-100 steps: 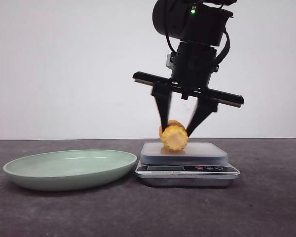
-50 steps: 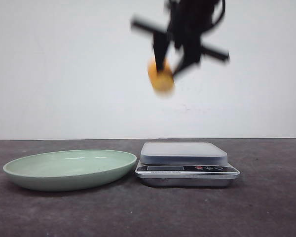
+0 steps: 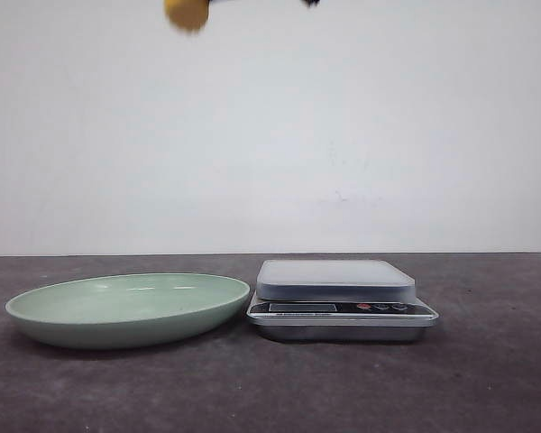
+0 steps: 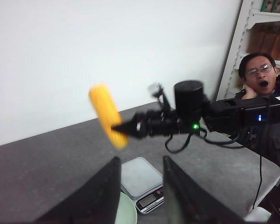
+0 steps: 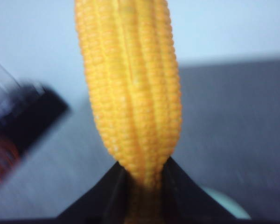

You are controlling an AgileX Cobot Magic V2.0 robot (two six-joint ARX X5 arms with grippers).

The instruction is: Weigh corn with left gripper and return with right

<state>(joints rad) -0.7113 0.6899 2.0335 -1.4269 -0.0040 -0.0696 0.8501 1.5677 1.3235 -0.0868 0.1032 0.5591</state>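
Observation:
The corn (image 3: 187, 11), yellow-orange and blurred, shows only at the very top edge of the front view, high over the table and left of the scale (image 3: 335, 281). My right gripper (image 5: 142, 169) is shut on the corn (image 5: 130, 93), which sticks out past its fingertips. The left wrist view sees this from the side: the right gripper (image 4: 120, 129) holds the corn (image 4: 107, 115) in the air above the scale (image 4: 141, 179). My left gripper (image 4: 141, 161) is open with nothing between its fingers, well above the table. The scale platform is bare.
A pale green plate (image 3: 126, 308) sits on the dark table just left of the scale; its rim (image 4: 127, 211) shows under the left fingers. In the left wrist view a person (image 4: 261, 79) sits past the table's far end, beside a white shelf (image 4: 252, 21).
The right gripper has lifted the corn off the scale platform, up and to the left, until both are almost out of the top of the front view. The plate and scale have not moved.

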